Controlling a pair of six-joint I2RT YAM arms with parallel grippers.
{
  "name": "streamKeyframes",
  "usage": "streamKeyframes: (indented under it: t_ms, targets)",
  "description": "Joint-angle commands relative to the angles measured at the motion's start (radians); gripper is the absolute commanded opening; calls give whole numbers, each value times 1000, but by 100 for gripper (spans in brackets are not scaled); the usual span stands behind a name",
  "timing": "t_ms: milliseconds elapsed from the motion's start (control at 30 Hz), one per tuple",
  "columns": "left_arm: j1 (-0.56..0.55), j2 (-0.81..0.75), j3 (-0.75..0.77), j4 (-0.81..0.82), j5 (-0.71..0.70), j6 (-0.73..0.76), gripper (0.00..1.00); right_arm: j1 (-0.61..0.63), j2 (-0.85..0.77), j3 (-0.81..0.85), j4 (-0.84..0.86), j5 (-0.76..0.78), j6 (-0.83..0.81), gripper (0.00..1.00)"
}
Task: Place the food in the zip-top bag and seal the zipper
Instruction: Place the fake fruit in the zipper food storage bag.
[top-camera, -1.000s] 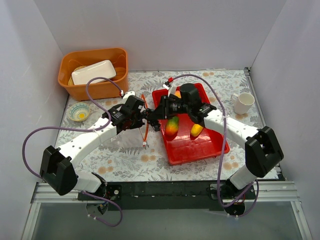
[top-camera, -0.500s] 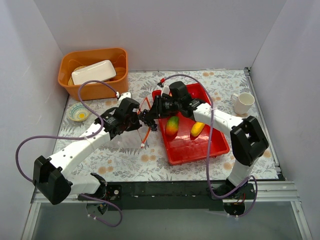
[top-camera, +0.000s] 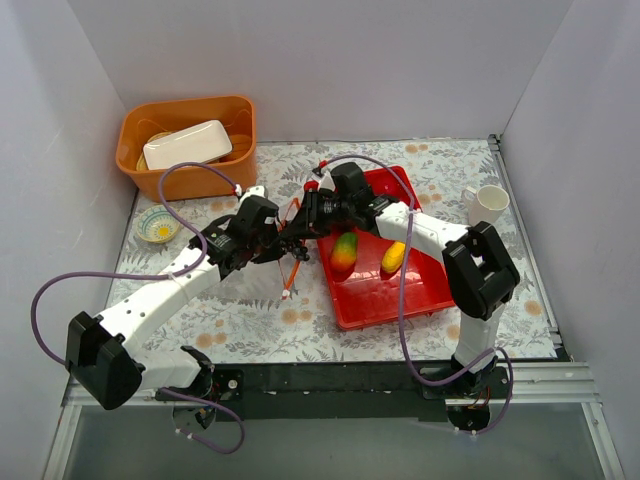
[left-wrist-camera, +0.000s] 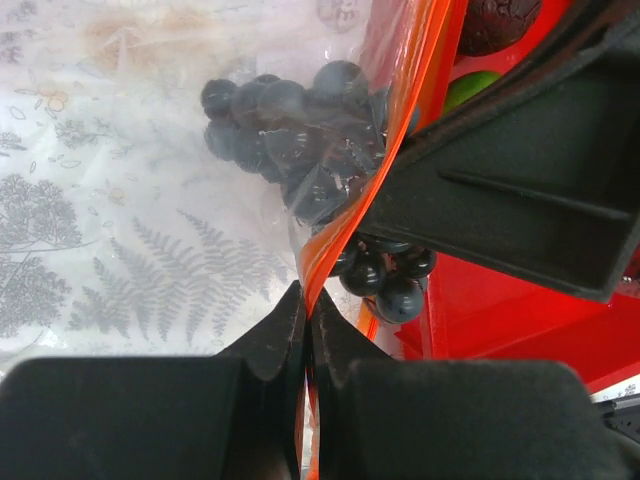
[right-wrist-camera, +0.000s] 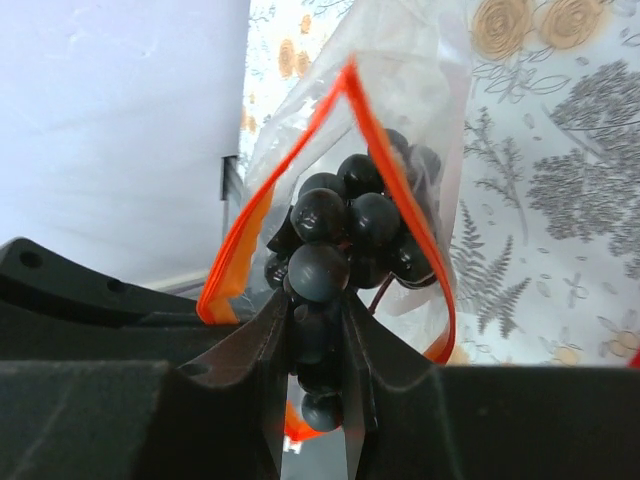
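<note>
The clear zip-top bag (right-wrist-camera: 420, 60) has its mouth held open, and the orange-red zipper (right-wrist-camera: 400, 170) frames that mouth. My left gripper (left-wrist-camera: 306, 300) is shut on the zipper strip (left-wrist-camera: 400, 120) at the bag's edge. My right gripper (right-wrist-camera: 320, 330) is shut on the dark purple grape bunch (right-wrist-camera: 345, 235), which sits partly inside the mouth. In the left wrist view the grapes (left-wrist-camera: 290, 130) show through the plastic. From above, both grippers (top-camera: 283, 243) (top-camera: 303, 232) meet just left of the red tray (top-camera: 420, 290). A green-orange mango (top-camera: 343, 252) and a yellow piece (top-camera: 393, 257) lie in the tray.
An orange bin (top-camera: 135, 150) holding a white dish stands at the back left, with a small patterned bowl (top-camera: 158, 225) in front of it. A white mug (top-camera: 487, 205) is at the right. A dark red ball (left-wrist-camera: 495, 20) lies in the tray's far end.
My right arm has moved a little left and down, holding the grape bunch at the bag's mouth. The left gripper has kept its hold on the zipper and shifted slightly.
</note>
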Motion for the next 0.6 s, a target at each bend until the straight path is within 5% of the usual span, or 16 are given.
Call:
streamKeyframes:
  t_ms: [0,167,333,433,567]
  targets:
    - [6,3,-25,23,22,14,0,5,15,-4,161,-89,177,17]
    - [6,-5,-45,35,25,14,0,8,9,21,76,-23,98,18]
    - [6,-19,-33,37,5,-4,0,31,47,201,-257,91,-148,33]
    - [6,-25,-19,46,4,-4,0,35,76,245,-326,111,-220,38]
    - [6,-10,23,37,-12,-4,0,36,108,304,-420,91,-290,58]
